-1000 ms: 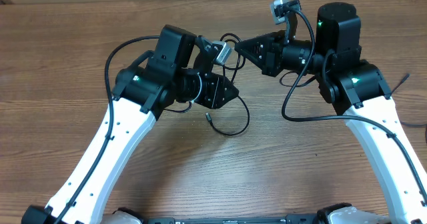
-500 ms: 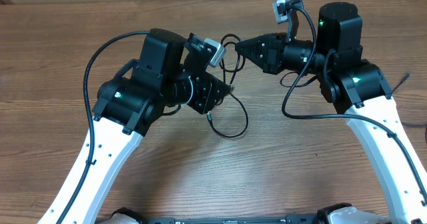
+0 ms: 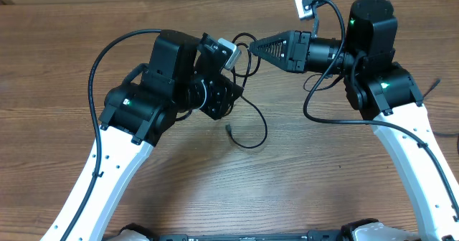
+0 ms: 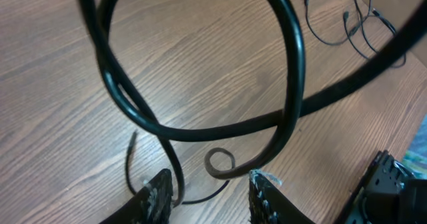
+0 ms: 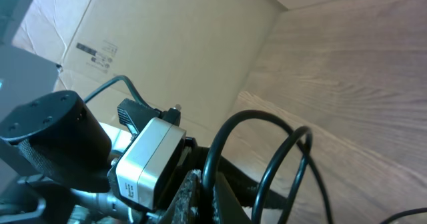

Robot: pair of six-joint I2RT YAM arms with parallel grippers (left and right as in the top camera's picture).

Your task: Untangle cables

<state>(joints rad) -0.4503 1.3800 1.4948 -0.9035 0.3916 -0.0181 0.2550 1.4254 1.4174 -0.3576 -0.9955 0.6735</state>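
A thin black cable (image 3: 259, 119) curls in loops (image 3: 244, 43) between the two arms, and its plug end (image 3: 229, 128) hangs above the wooden table (image 3: 301, 176). My right gripper (image 3: 252, 49) points left and is shut on the top of a loop, with the strand (image 5: 208, 171) pinched between its fingers (image 5: 189, 196). My left gripper (image 4: 210, 199) hovers just below and left of it. Its jaws stand apart. Cable loops (image 4: 287, 71) hang in front of them, and one strand (image 4: 175, 177) runs beside the left fingertip, unclamped.
More thin black cables (image 4: 353, 21) lie loose farther off on the table. A cardboard wall (image 5: 167, 37) stands along the table's far edge. The left wrist's silver camera (image 5: 150, 161) sits close to my right fingers. Thick arm wires (image 3: 315, 112) hang beside each arm.
My left arm has drawn back to the left and its jaws have widened a little. The right gripper has risen a little, still pinching the loop. The cable's lower curl has shifted slightly.
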